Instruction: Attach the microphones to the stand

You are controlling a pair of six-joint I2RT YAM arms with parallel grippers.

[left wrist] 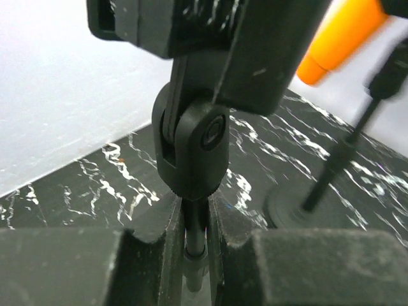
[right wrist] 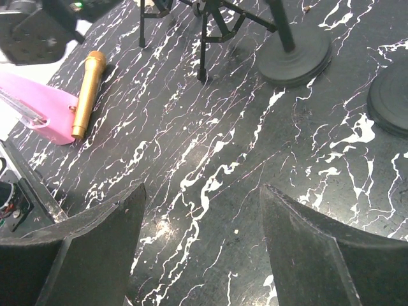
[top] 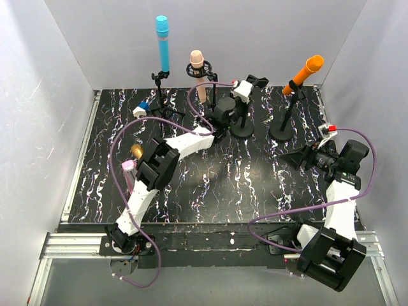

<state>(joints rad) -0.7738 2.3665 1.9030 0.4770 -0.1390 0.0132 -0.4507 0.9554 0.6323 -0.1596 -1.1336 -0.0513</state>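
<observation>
An empty black stand point(top: 243, 109) with a round base stands at the back middle. My left gripper point(top: 221, 118) is shut on its thin post point(left wrist: 195, 233), just under the swivel clip point(left wrist: 191, 150). The cyan microphone point(top: 163, 42) and the pale pink microphone point(top: 198, 74) stand upright in stands at the back left. The orange microphone point(top: 305, 72) leans in the right stand point(top: 282, 131). The golden-brown microphone point(right wrist: 88, 92) lies on the mat at the left, half hidden by my left arm in the top view. My right gripper point(top: 297, 157) hovers open over bare mat with nothing between its fingers point(right wrist: 99, 245).
A flat pink boxy object point(right wrist: 39, 104) lies beside the golden-brown microphone. Tripod legs point(right wrist: 204, 38) and two round stand bases point(right wrist: 294, 56) point(right wrist: 390, 95) crowd the back of the marbled black mat point(top: 210, 185). White walls close in three sides.
</observation>
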